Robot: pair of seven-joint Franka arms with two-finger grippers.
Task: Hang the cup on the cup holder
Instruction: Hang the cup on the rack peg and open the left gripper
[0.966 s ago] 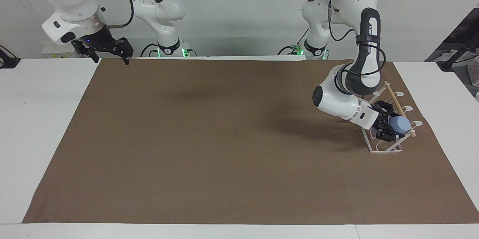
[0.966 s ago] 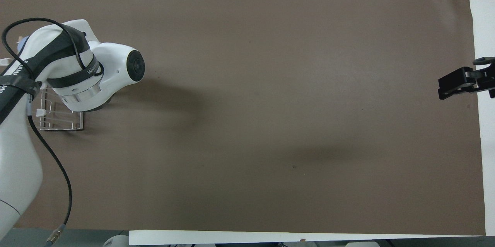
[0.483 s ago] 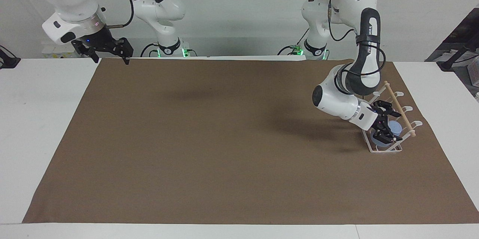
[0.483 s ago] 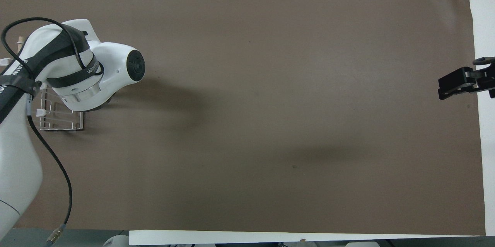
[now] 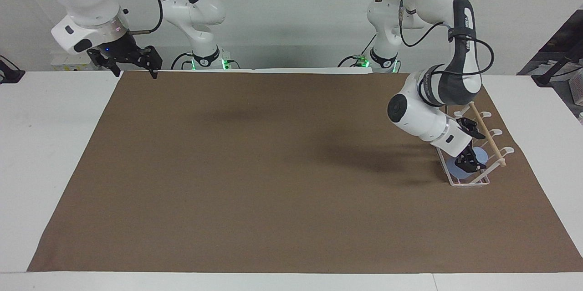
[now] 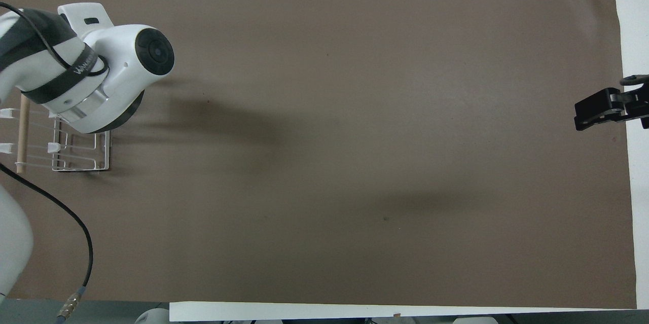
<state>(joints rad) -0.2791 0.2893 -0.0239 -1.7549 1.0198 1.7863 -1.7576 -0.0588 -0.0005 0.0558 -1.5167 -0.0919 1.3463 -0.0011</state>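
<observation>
Writing: the black band on the left arm's forearm carries white lettering in both views; in the overhead view it is partly legible but too broken to read as a word. No other labels or print show on the task's things.
Cup [image 5: 465, 164]: a light-blue tumbler lying tilted in the cup holder, at the end of the rack farther from the robots. Its round pale face is turned toward the left arm's end of the table and slightly up; whether that face is the mouth or the base cannot be told. Its long axis slants down from the dowel toward the rack's base. In the overhead view the left arm covers it.
Cup holder [image 5: 473, 181]: a white wire rack standing on the brown mat [image 5: 255, 181] toward the left arm's end of the table, with slanted prongs. A light wooden dowel [image 5: 486, 134] crosses its top and runs roughly from nearer the robots to farther from them. The overhead view shows the rack's nearer part [image 6: 81, 159] and the dowel [image 6: 21, 134].
Left gripper [image 5: 469, 145]: over the rack, fingers spread apart, one above the cup and one against or just in front of its blue face; nothing is clamped between them.
Right gripper [image 5: 132, 61]: waiting above the middle of the mat's edge at the right arm's end, fingers apart and holding nothing; its tip shows in the overhead view [image 6: 598, 111].
Table [image 5: 50, 145]: white, bare around the mat.
</observation>
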